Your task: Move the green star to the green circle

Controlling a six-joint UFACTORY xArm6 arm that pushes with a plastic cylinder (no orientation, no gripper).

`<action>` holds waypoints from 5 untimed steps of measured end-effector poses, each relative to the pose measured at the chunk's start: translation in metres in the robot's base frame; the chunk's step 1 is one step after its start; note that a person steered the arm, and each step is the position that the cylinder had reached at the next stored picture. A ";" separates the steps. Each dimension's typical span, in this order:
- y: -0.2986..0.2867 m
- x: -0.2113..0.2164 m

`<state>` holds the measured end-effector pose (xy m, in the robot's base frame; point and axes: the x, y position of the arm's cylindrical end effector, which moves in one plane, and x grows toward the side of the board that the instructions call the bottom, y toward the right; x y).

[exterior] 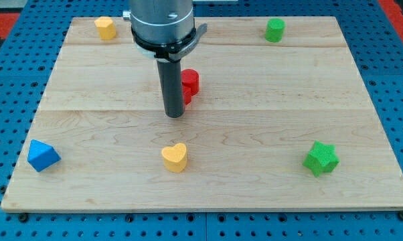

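Pale planked wooden surface (pixel 255 80): my tip (pixel 175 115), a smooth dark rod without fingers, touches the red block (pixel 189 84), well apart from green star (pixel 320 158) and green circle (pixel 275 30).

A shiny grey arm with a dark stick at the end

The robot arm (pixel 160 17) comes in from the view's top as a fat, round, silver-grey tube that looks smooth and a bit shiny. A thin dark line runs around it, and near its bottom sits a black ring like a collar. A small grey piece sticks out from that collar on the view's right side, and a tiny bolt shows on the view's left side near the top. Below the collar hangs the rod (pixel 172 84), straight, round and dark grey, almost black. It is much thinner than the tube above. My tip (pixel 175 115) is its flat, plain lower end.
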<state>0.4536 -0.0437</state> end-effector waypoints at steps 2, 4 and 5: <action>0.094 0.105; 0.195 0.088; 0.219 0.085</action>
<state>0.5382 0.1750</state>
